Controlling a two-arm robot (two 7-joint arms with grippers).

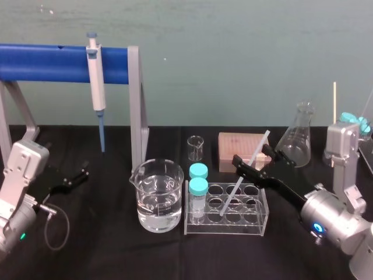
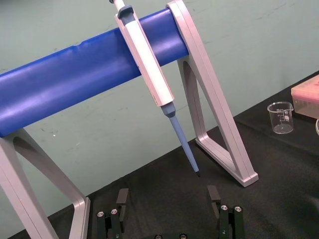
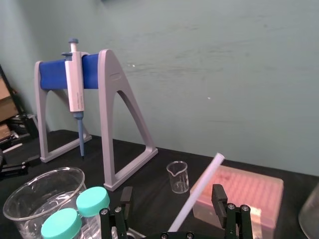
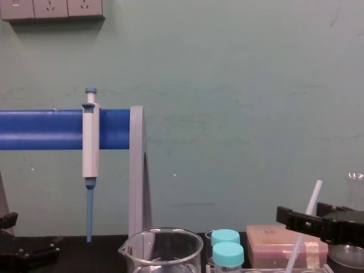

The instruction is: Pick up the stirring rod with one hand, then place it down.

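Observation:
The stirring rod (image 1: 236, 189) is a thin white translucent rod that leans in a clear test tube rack (image 1: 259, 224), its upper end tilted back and to the right. My right gripper (image 1: 253, 156) reaches in from the right, open, with one black finger on each side of the rod's upper half and neither touching it. In the right wrist view the stirring rod (image 3: 197, 191) rises between the fingers (image 3: 218, 195), closer to one of them. The chest view shows the stirring rod (image 4: 313, 196) crossing the right gripper (image 4: 310, 219). My left gripper (image 1: 73, 179) rests open at the table's left.
A water-filled beaker (image 1: 157, 195) and two teal-capped vials (image 1: 198, 186) stand just left of the rod. Behind are a small beaker (image 1: 196, 147), a pink tip box (image 1: 242, 150) and a conical flask (image 1: 297, 140). A pipette (image 1: 96, 81) hangs on the blue-barred stand (image 1: 138, 105) at back left.

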